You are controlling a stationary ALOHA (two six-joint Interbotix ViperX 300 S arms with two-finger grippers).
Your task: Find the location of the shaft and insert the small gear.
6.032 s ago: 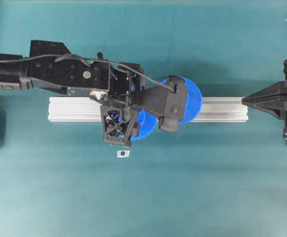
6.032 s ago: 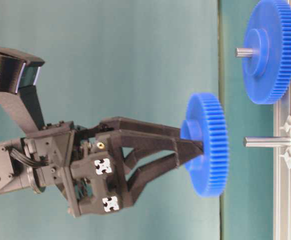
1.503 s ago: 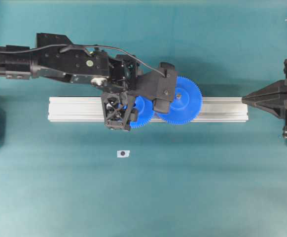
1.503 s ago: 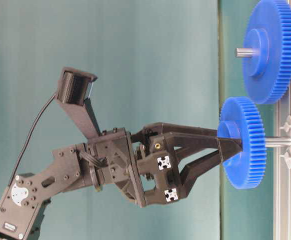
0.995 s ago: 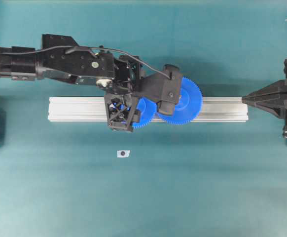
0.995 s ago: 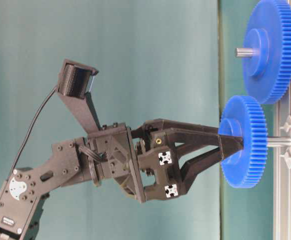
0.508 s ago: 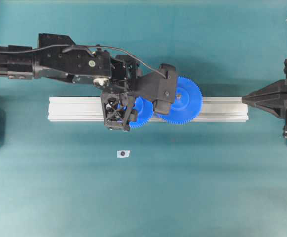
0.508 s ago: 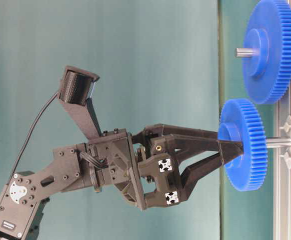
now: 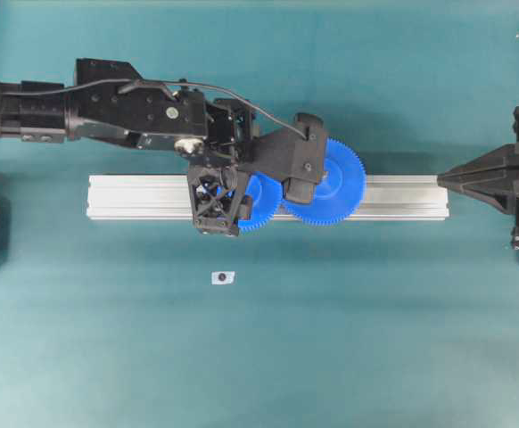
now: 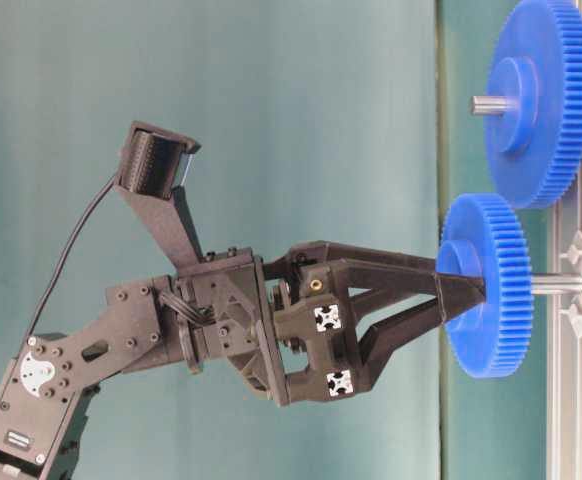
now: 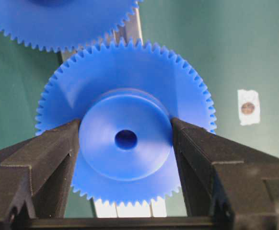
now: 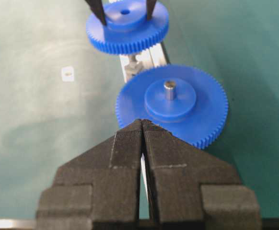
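Left fingers (image 11: 58,163) pinch the small gear's (image 11: 125,143) hub, partway down the shaft (image 10: 556,284); right fingers (image 12: 130,143) are pressed together, well apart.

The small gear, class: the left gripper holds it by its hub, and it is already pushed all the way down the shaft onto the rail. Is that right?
Not quite. The left gripper does hold the small gear by its hub, but the gear is not fully down: the table-level view shows bare shaft between it and the rail.
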